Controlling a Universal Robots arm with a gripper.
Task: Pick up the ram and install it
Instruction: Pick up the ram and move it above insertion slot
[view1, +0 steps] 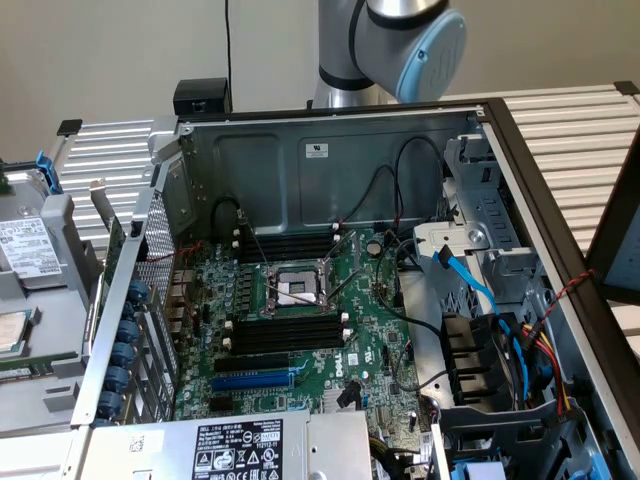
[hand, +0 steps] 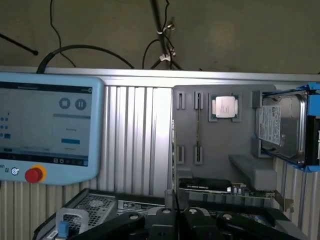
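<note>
In the wrist view the ram (hand: 198, 127) is a thin stick standing on edge in the clips of a grey holder tray (hand: 240, 145), so only its narrow edge shows. My gripper (hand: 176, 220) is shut with nothing between its dark fingers, and it hangs well short of the tray. In the exterior view the open computer case (view1: 330, 160) shows the green motherboard (view1: 370, 330) with long black slots (view1: 285, 332) beside the processor socket (view1: 293, 288). The arm's blue-capped joint (view1: 415, 40) hangs above the case's back wall.
The tray also carries a processor chip (hand: 224, 106), a hard drive (hand: 282, 130) in a blue bracket and a green card (hand: 215, 186) with a metal bracket. A teach pendant (hand: 47, 127) lies next to the tray. Cables (view1: 520, 345) and a drive cage crowd the case on the exterior view's right.
</note>
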